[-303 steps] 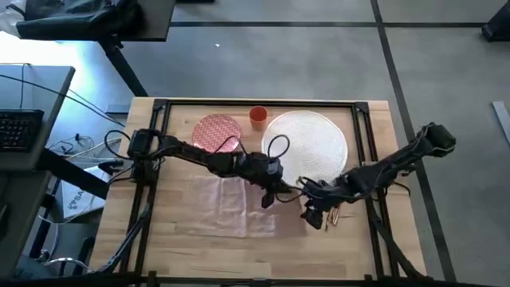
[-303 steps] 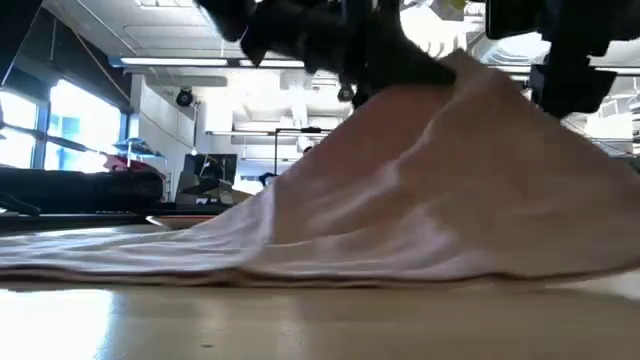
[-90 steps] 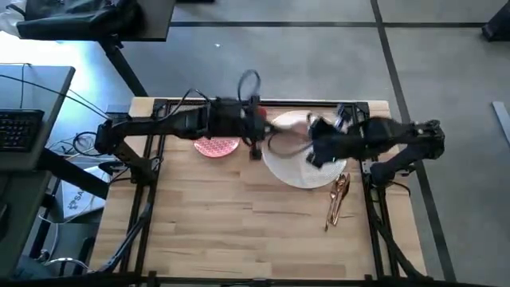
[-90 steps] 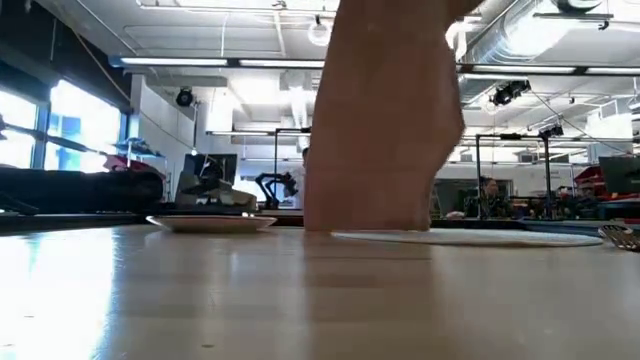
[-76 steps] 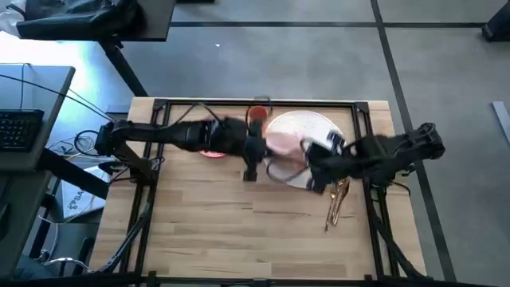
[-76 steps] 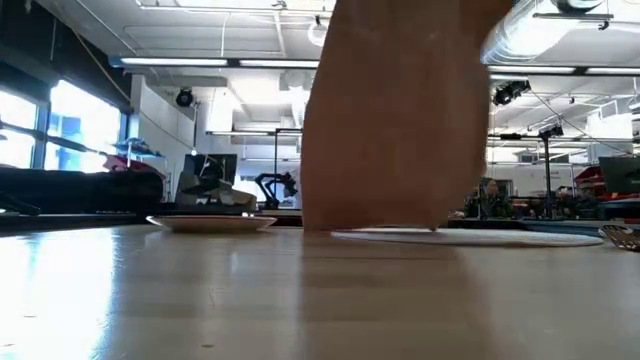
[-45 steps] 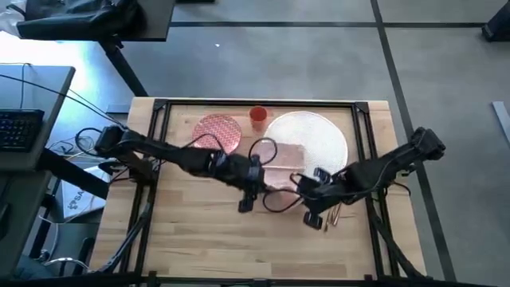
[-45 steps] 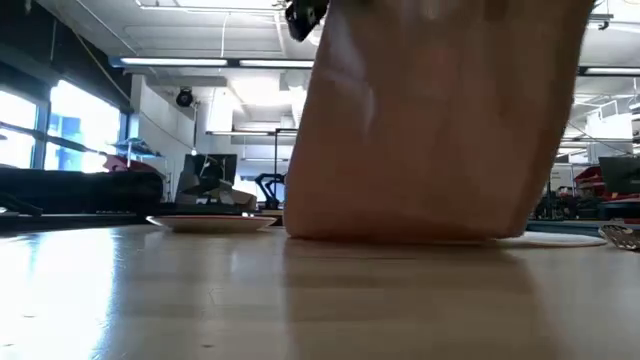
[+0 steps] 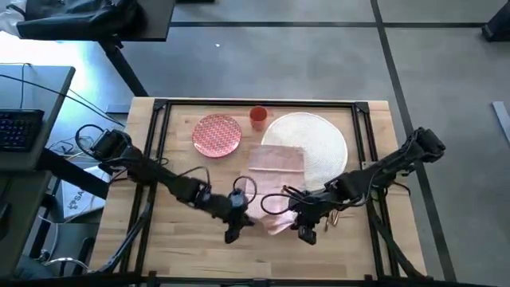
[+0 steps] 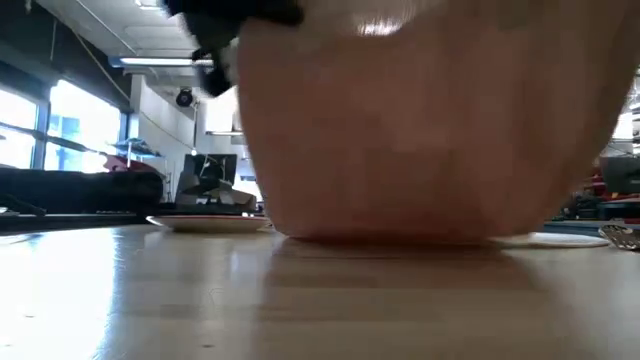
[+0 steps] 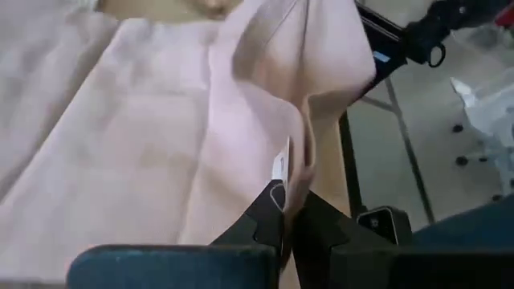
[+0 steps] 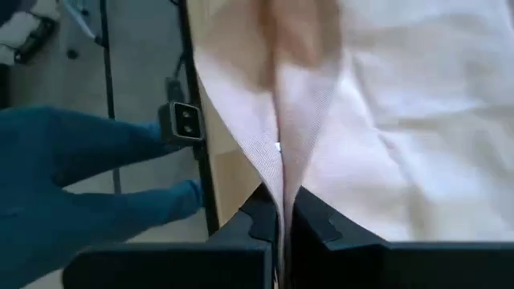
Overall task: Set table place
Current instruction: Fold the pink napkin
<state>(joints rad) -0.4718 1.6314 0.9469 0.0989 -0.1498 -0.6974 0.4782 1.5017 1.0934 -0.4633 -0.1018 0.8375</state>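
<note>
- Napkin [image 9: 276,171]: beige cloth, far part lying flat across the near-left edge of the placemat [image 9: 315,135] and onto the table [image 9: 183,247]; near end lifted between the two grippers toward the front of the table.
- Left gripper [image 9: 237,226]: I see it at the napkin's near-left corner, front-centre of the table. Left wrist view shows its fingers [image 11: 269,210] pinched tight on a fold of the cloth [image 11: 161,136].
- Right gripper [image 9: 303,226]: at the near-right corner, just beside the left one. Right wrist view shows its fingers [image 12: 261,213] clamped on a cloth edge [image 12: 385,120].
- Low view: the raised napkin [image 10: 430,130] fills most of it, its bottom edge touching the tabletop [image 10: 200,300].
- Placemat: round, white, woven, far-right part of the table.
- Plate [image 9: 217,135]: red-patterned, left of the placemat, apart from the napkin; also visible low on the table in the low view [image 10: 205,222].
- Cup [image 9: 258,116]: orange, upright, at the far edge between plate and placemat.
- Cutlery [image 9: 335,215]: copper, mostly hidden under the right arm, right of the right gripper; I can't tell the pieces apart.
- Right wrist view also catches blue-clad legs of a person [image 12: 80,193] beside the table.
</note>
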